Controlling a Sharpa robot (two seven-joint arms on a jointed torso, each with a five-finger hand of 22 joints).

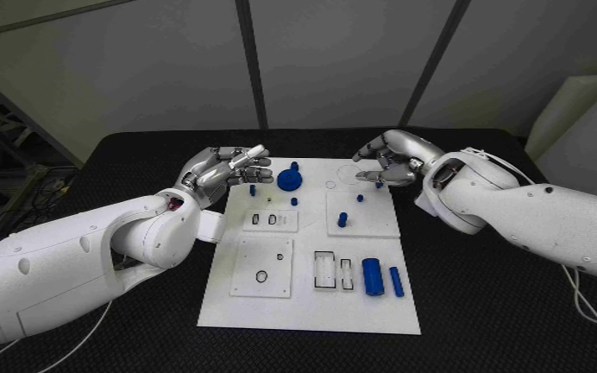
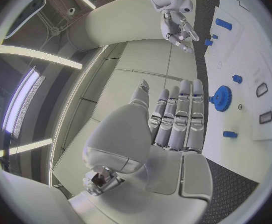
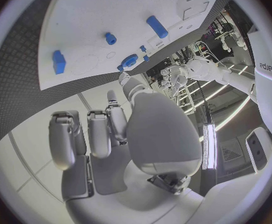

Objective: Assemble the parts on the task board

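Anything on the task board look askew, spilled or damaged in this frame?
Nothing stands out. The task board lies flat and square on the table, the blue gear sits near its far edge, and two blue cylinders lie side by side near the front. Neither robot hand holds anything.

We see bare board between the gear (image 1: 290, 179) and the right hand (image 1: 388, 164), the left hand (image 1: 230, 168) crowding the task board's (image 1: 311, 312) eleven o'clock corner, cylinders (image 1: 372, 279) blocking five o'clock
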